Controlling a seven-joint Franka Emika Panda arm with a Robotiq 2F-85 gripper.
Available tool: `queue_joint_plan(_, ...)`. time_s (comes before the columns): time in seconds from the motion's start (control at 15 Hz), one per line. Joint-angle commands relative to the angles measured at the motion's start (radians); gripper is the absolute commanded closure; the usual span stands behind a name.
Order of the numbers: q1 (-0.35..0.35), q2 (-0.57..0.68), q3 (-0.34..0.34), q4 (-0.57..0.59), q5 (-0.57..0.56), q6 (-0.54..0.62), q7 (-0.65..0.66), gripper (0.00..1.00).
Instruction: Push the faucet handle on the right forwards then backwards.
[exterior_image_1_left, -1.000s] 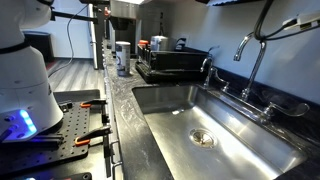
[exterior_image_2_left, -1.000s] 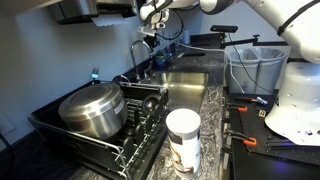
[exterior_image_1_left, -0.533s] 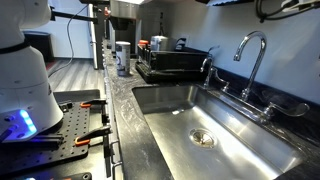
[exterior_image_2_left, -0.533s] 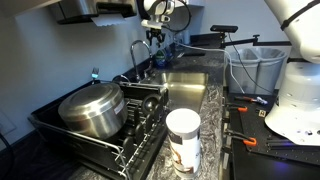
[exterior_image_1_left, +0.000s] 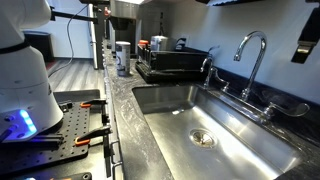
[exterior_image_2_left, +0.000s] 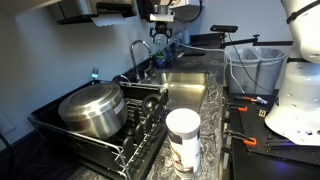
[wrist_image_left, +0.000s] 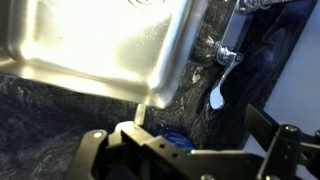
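**Pincer raised nearer the spout, handle not yet touched**

Over the last second I raised the pincer (exterior_image_1_left: 305, 45) and brought it nearer the spout (exterior_image_1_left: 250, 58). It ended high up and well clear of the spout, on the side where the handle (exterior_image_1_left: 268, 108) sat. That short chrome lever stood just beside the foot of the spout, on the table behind the sink (exterior_image_1_left: 160, 98), with nothing touching it. In the wrist view the pincer (wrist_image_left: 200, 140) had its fingers spread wide and held nothing. I judged neither push had begun. I still had to bring the arm down from beside the spout to reach the handle.
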Motion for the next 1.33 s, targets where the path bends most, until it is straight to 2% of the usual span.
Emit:
queue_joint_plan(0.0, 0.012, -0.104, -0.003, -0.106, -0.030, -0.082, -0.136, 0.00)
queue_joint_plan(0.33, 0.026, -0.155, -0.012, -0.166, -0.098, -0.132, -0.268, 0.00)
queue_joint_plan(0.47, 0.035, -0.167, -0.015, -0.185, -0.134, -0.123, -0.267, 0.00)
queue_joint_plan(0.53, 0.021, -0.115, -0.013, -0.125, -0.102, -0.126, -0.252, 0.00)
queue_joint_plan(1.07, 0.021, -0.110, -0.016, -0.125, -0.105, -0.125, -0.252, 0.00)
queue_joint_plan(1.27, 0.035, -0.157, -0.013, -0.179, -0.138, -0.096, -0.292, 0.00)
